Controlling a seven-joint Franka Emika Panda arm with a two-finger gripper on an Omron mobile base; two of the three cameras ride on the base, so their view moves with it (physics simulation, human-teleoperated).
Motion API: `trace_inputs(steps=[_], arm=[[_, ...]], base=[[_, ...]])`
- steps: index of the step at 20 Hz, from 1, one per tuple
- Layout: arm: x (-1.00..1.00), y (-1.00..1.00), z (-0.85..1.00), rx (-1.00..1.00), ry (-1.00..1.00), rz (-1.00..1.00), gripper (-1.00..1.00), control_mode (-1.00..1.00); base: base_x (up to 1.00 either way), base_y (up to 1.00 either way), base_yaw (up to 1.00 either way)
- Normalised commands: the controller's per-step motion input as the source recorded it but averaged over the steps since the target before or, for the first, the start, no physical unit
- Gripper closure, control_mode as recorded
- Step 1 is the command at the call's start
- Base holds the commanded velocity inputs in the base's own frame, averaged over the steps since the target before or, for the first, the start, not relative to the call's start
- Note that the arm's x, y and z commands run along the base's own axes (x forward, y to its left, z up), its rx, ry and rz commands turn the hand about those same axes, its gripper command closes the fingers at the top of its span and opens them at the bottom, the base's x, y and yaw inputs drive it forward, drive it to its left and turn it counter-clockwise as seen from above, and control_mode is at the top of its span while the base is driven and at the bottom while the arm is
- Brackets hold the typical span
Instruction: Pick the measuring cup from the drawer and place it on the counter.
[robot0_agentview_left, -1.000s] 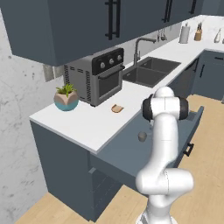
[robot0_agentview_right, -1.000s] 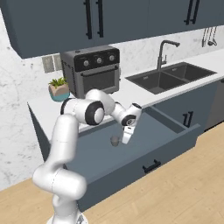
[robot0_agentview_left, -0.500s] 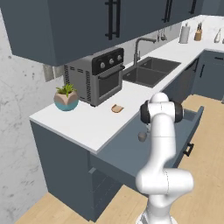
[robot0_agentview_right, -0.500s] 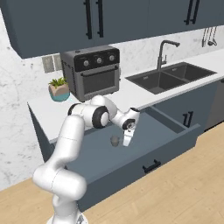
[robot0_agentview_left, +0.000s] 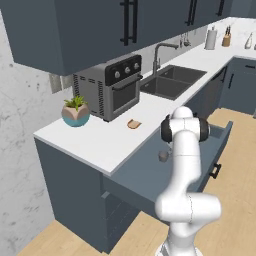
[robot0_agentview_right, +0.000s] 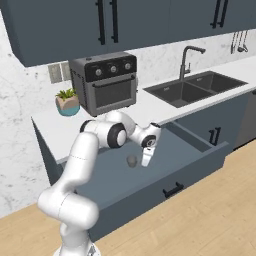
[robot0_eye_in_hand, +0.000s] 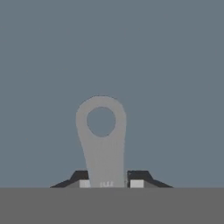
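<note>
You had the dark two-finger gripper (robot0_eye_in_hand: 105, 183) pinching, apparently, only the narrow handle stem of the small dark grey measuring cup (robot0_agentview_right: 132, 161), so lifting could have swung it loose into the slate blue-grey drawer (robot0_agentview_right: 195, 150).

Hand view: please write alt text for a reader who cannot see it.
The gripper is closed on the flat grey handle of the measuring cup, one dark fingertip on each side. The handle's rounded end has a hole, and behind it lies the plain blue-grey floor of the drawer.

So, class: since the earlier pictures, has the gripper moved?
Yes. In the right base view the gripper has come down into the drawer, beside the measuring cup, whose handle its fingers now flank.
</note>
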Motion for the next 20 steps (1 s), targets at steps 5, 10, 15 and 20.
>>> trace_inputs(steps=[5, 10, 15, 20], arm=[[-0.45, 0.01, 0.84, 0.05, -0.17, 0.0, 1.0, -1.0], [-0.4, 0.35, 1.0, 0.02, -0.21, 0.0, 1.0, -1.0], [-0.06, 0.98, 1.0, 0.0, -0.11, 0.0, 1.0, -1.0], [0.03, 1.0, 0.94, -0.01, -0.05, 0.0, 1.0, -1.0]], base=[[0.0, 0.0, 0.0], [0.0, 0.0, 0.0], [0.0, 0.0, 0.0], [0.0, 0.0, 0.0]])
